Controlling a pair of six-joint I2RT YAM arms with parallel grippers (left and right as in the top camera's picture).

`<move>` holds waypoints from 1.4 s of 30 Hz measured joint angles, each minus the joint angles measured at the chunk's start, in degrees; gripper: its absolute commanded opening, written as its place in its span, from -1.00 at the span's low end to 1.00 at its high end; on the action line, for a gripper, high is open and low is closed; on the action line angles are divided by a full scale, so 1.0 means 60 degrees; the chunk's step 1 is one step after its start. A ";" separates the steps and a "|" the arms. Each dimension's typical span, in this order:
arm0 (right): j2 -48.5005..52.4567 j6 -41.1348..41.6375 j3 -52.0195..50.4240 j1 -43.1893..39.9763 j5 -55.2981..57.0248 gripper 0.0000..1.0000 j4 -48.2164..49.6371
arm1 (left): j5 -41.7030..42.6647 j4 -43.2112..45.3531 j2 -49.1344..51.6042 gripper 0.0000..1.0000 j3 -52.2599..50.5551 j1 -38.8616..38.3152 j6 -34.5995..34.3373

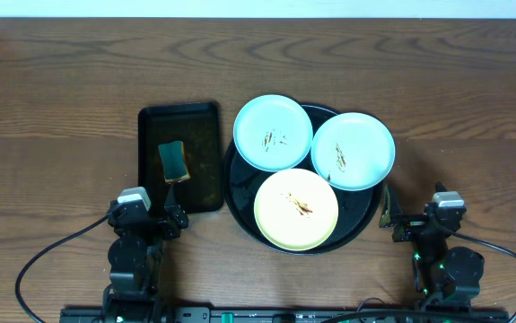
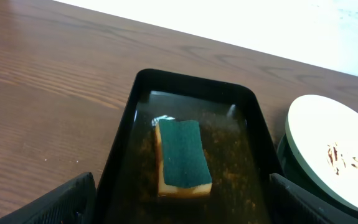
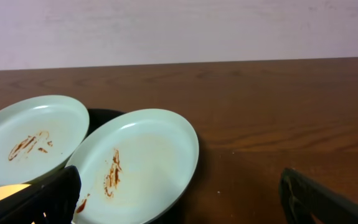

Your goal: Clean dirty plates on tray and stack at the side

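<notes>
Standing wide open and empty, the left gripper (image 2: pixel 183 190) faces a small rectangular tray (image 2: pixel 117 155) holding a green-topped sponge (image 2: pixel 182 152) amid brown residue. The right gripper (image 3: pixel 179 193), equally spread and empty, sits near the round tray (image 1: pixel 361 208). On that tray lie three smeared plates: left mint plate (image 1: pixel 274 133), right mint plate (image 1: pixel 353 151) and yellow plate (image 1: pixel 295 209). They hide most of its floor.

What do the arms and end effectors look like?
Both black and jointed: left arm, right arm. The left end effector and right end effector have black fingers, a pale grey camera block on each wrist. Black cables loop from each base; green lights on the right arm.
</notes>
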 measured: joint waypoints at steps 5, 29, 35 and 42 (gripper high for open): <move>0.0069 0.0004 0.0353 0.0000 0.0004 0.99 -0.0801 | -0.0004 -0.0346 0.0004 0.73 0.0160 0.0000 -0.0029; 0.8346 -0.0488 0.7391 0.0000 -0.0514 0.98 -0.6754 | 0.0295 -0.7391 0.7286 0.72 0.7788 0.0000 -0.0535; 0.9238 -0.0506 0.7814 0.0000 -0.2277 0.84 -0.6317 | 0.0557 -0.7654 0.8408 0.96 0.8349 0.0000 -0.0652; 0.9500 -0.0594 0.7821 0.0004 -0.3271 0.66 -0.5982 | 0.0940 -0.6757 0.8590 1.00 0.8353 0.0000 -0.0721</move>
